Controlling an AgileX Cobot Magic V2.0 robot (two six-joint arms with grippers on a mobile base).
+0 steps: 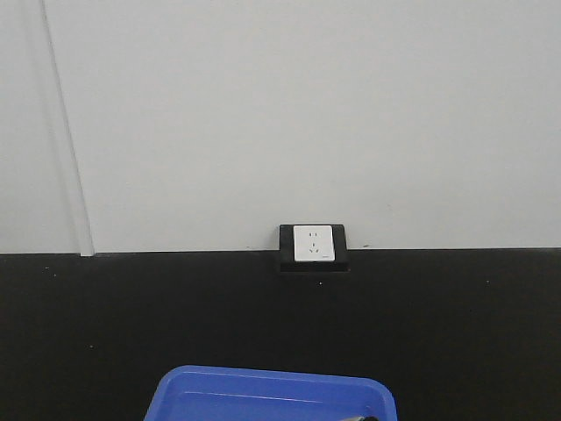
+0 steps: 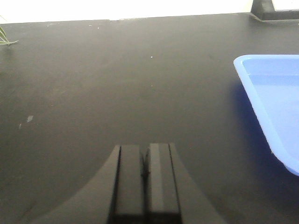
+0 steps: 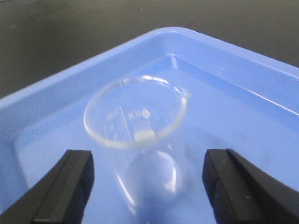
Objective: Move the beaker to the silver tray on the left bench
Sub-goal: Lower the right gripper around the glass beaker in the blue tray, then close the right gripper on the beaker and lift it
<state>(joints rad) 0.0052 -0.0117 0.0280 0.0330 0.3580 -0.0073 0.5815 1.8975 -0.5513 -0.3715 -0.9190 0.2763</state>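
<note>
The beaker (image 3: 135,140) is small, clear and empty, with a pour lip at its right rim. It stands upright in a blue plastic tray (image 3: 233,60). My right gripper (image 3: 148,179) is open, with one black finger on each side of the beaker, neither touching the glass. My left gripper (image 2: 145,163) is shut and empty, low over the black worktop (image 2: 117,70), left of the blue tray (image 2: 275,102). The silver tray is out of view. In the front view the beaker is not visible.
The blue tray (image 1: 272,396) sits at the near edge of the black worktop (image 1: 131,324). A white wall socket on a black base (image 1: 313,246) stands at the back against the grey wall. A green leaf tip (image 2: 5,39) shows at the far left.
</note>
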